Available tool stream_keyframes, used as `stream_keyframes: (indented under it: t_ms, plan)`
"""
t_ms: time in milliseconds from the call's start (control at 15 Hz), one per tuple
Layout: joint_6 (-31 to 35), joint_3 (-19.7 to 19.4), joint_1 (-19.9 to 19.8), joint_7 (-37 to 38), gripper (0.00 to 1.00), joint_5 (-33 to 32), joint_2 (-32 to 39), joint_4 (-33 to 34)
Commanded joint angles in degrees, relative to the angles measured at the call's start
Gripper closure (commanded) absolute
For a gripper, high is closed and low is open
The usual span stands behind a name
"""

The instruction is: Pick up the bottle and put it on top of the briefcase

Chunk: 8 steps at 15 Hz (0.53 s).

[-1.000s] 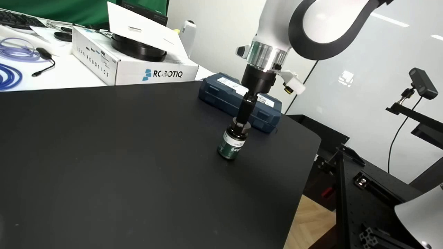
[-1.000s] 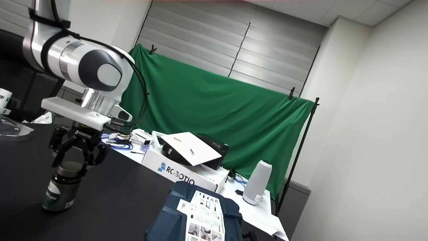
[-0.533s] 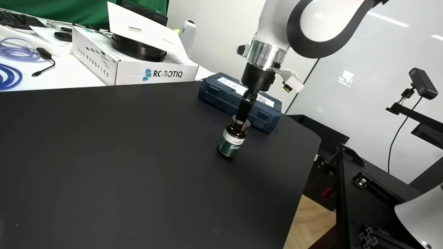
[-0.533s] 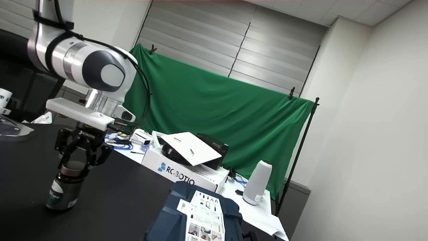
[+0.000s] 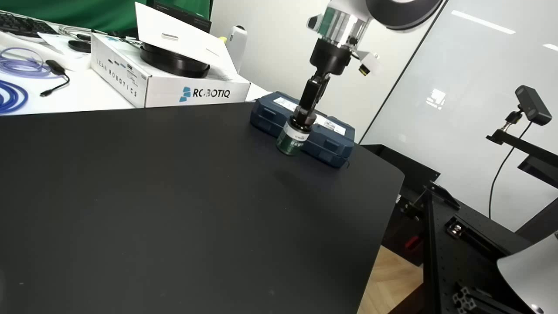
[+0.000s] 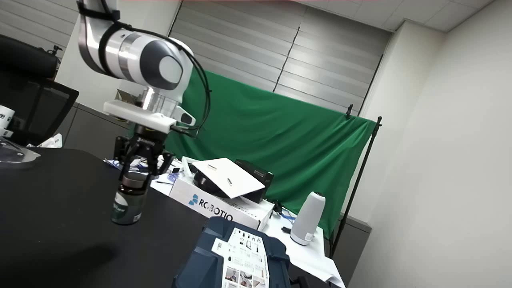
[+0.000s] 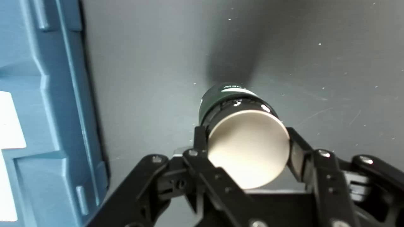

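1. Compared with half a second ago, the bottle (image 5: 291, 140) is riding higher in both exterior views, together with the gripper (image 6: 137, 180).
2. In an exterior view the bottle's upper part is now crossing in front of the briefcase (image 5: 329, 144); earlier, the bottle was showing mostly against the black tabletop (image 5: 174, 196).
3. In an exterior view a shadow (image 6: 86, 256) is now lying on the tabletop, apart from the bottle's base.
4. The briefcase and the lettered white box (image 5: 168, 92) are keeping their earlier places.
5. The gripper is pinching the bottle at its pale cap (image 7: 249, 149), the two fingers (image 7: 200, 138) pressing from opposite sides.
6. The bottle is hanging above the tabletop, to one side of the briefcase.
7. The wrist view is showing the cap's round top and a strip of tabletop running between bottle and briefcase; in an exterior view the two are overlapping.
8. In an exterior view the lid's white sheet (image 6: 244, 256) is displaying printed figures; the wrist view is catching only a plain white portion.
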Motion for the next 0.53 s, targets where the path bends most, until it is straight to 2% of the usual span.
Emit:
stream_keyframes:
  t_ms: [0,467]
  plan:
    - [-7.5,-3.3,-2.1,0.3,0.64,-3.8,-0.6,6.3]
    - [-17.0,-7.5,-8.3,-0.5,0.64,-4.0,6.1,19.5]
